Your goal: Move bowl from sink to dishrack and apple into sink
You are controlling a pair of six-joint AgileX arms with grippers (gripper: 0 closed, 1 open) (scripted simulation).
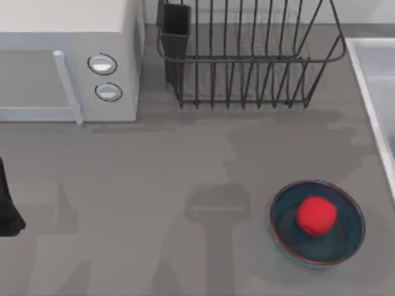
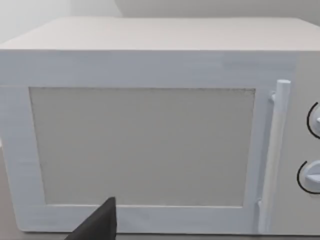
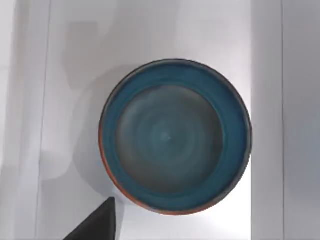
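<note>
A teal-blue bowl [image 3: 175, 135] with a red-brown rim lies empty on the white floor of the sink [image 3: 150, 40], straight below my right wrist camera. One dark finger [image 3: 97, 225] of my right gripper shows beside it, apart from the rim. In the top view the sink [image 1: 376, 80] runs along the right edge. The red apple [image 1: 316, 216] rests inside a second, look-alike bowl [image 1: 345, 240] on the table at the lower right. The wire dishrack [image 1: 247, 58] stands at the back centre, empty. My left arm [image 1: 7, 203] sits at the left edge.
A white microwave [image 1: 68, 61] with two round knobs stands at the back left; the left wrist camera faces its door [image 2: 145, 145], with one dark finger [image 2: 97, 225] low in front. A black utensil cup [image 1: 174, 24] hangs on the rack's left corner.
</note>
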